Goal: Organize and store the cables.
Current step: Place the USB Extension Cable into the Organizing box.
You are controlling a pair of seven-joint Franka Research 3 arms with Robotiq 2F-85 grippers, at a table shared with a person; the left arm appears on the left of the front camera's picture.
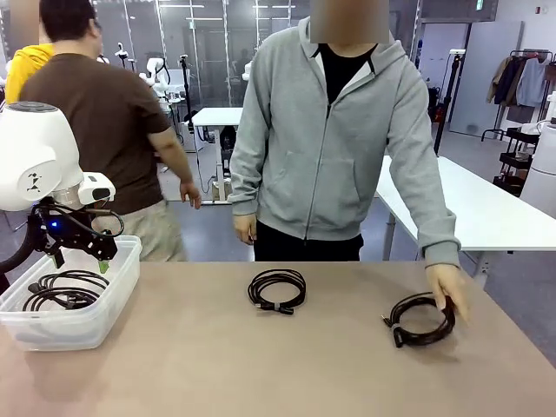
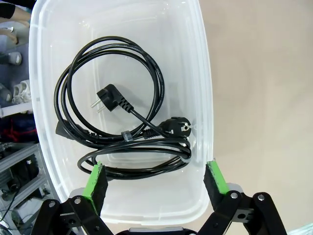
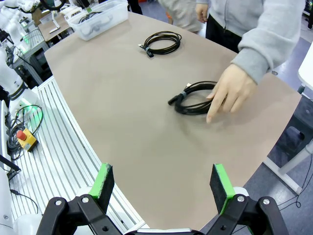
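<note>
A coiled black cable [image 1: 276, 290] lies at the table's middle. Another coil [image 1: 421, 319] lies at the right, with the person's hand [image 1: 452, 291] resting on it; the right wrist view shows this cable [image 3: 194, 98] and the hand [image 3: 230, 92] too. More coiled cable with plugs [image 2: 122, 122] lies inside the clear plastic bin [image 1: 104, 308] at the left. My left gripper [image 1: 82, 252] hovers open above the bin, nothing between its green pads [image 2: 95, 182]. My right gripper [image 3: 164, 183] is open and empty, high over the table's near edge.
The bin's rim [image 2: 205, 98] runs close beside the left gripper's fingers. Bare brown tabletop [image 1: 217, 365] spreads between the bin and the loose coils. People stand behind the table, and a white table [image 1: 478, 208] is at the back right.
</note>
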